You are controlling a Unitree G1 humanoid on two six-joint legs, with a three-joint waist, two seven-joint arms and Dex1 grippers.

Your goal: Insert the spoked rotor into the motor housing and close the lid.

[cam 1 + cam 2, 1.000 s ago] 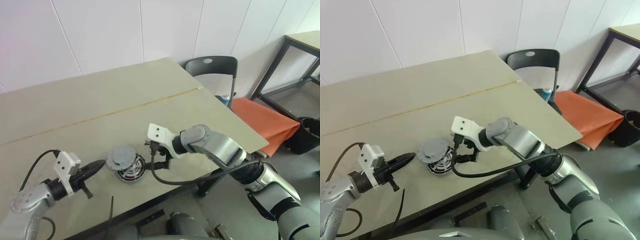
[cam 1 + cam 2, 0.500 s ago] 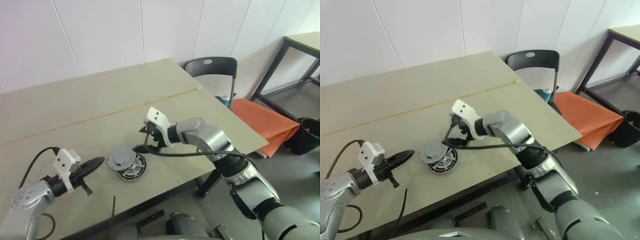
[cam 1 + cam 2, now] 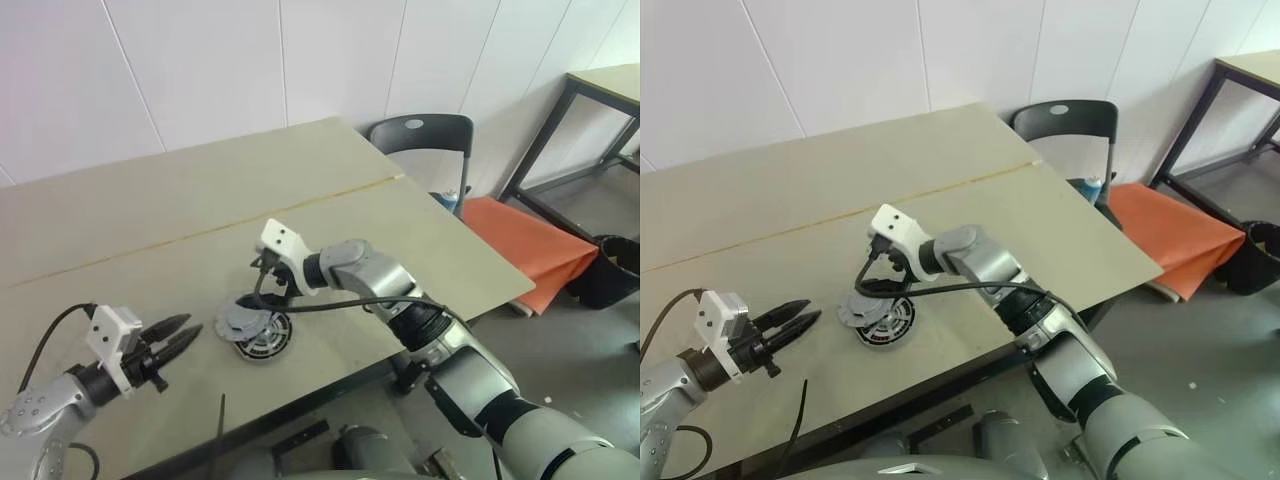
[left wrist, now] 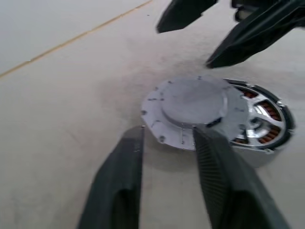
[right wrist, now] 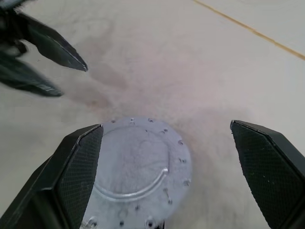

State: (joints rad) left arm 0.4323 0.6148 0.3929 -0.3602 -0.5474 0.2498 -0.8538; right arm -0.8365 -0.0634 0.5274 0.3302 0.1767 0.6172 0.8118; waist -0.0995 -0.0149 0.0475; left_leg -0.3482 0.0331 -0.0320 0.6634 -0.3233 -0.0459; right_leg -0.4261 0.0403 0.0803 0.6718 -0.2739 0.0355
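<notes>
**Lid off-centre on the housing, both pincers spread**

Now, from the left: the left pincer (image 3: 178,334) hangs low over the desk (image 3: 120,230), its two fingers parted and empty, aimed at the motor housing (image 3: 264,338) near it. The grey lid (image 3: 241,317) lies askew on the housing, shifted toward the left pincer, so copper windings and silvery spokes show on the uncovered side; the spoked rotor (image 4: 259,114) appears to sit inside already. The right pincer (image 3: 880,281) hovers just over the lid, spread wide and holding nothing.

To do the closing well, I would straddle the lid's rim evenly, slide it until concentric with the housing, then press straight down; a tilted push could jam it.

No brand, label or writing is legible.
</notes>
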